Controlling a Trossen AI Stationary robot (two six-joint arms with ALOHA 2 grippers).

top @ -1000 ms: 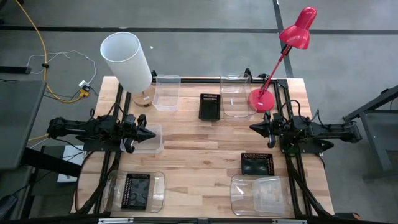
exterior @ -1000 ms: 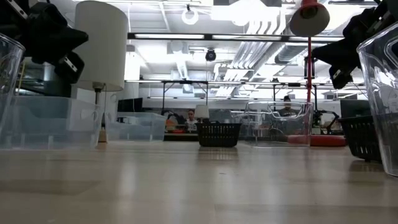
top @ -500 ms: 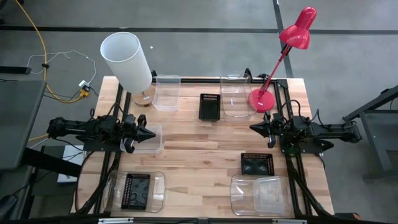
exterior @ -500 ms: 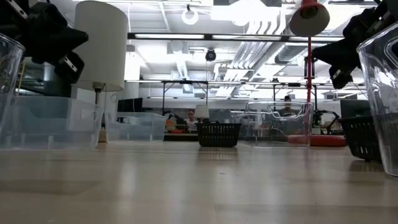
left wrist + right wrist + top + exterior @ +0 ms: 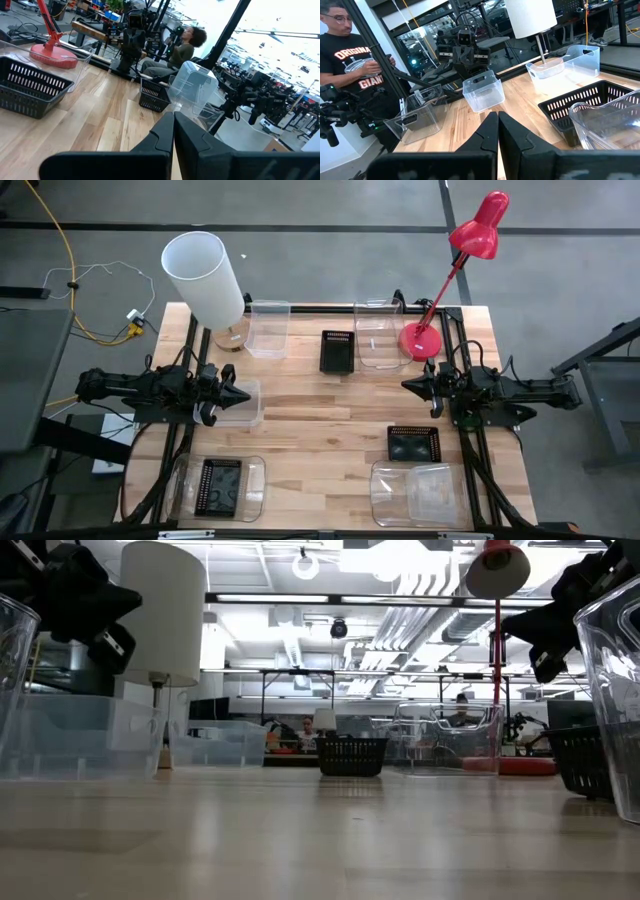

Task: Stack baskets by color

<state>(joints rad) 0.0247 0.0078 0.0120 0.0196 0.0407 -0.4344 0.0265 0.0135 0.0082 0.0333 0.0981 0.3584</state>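
Both arms hung idle above the light wooden table (image 5: 320, 415). The left gripper (image 5: 243, 395), fingers pressed together, hovered over a frosted translucent bin (image 5: 240, 405); the right gripper (image 5: 408, 386), likewise closed, waited opposite. Black perforated baskets (image 5: 337, 351) and clear rounded tubs (image 5: 418, 494) lay scattered across the table.

Only one piece of writing can be read. In the right wrist view, a person (image 5: 355, 65) stands beyond the counter, ahead of the right hand (image 5: 493, 131) and off to one side of it, wearing a black T-shirt (image 5: 362, 62). Its chest print reads "ORIGINAL" across the top in pale capitals and, below that, letters that look like "GIAN", partly covered by the person's arms. The baskets, the lamps, the arms and the counter itself show no legible label, brand, number or sign in any view.
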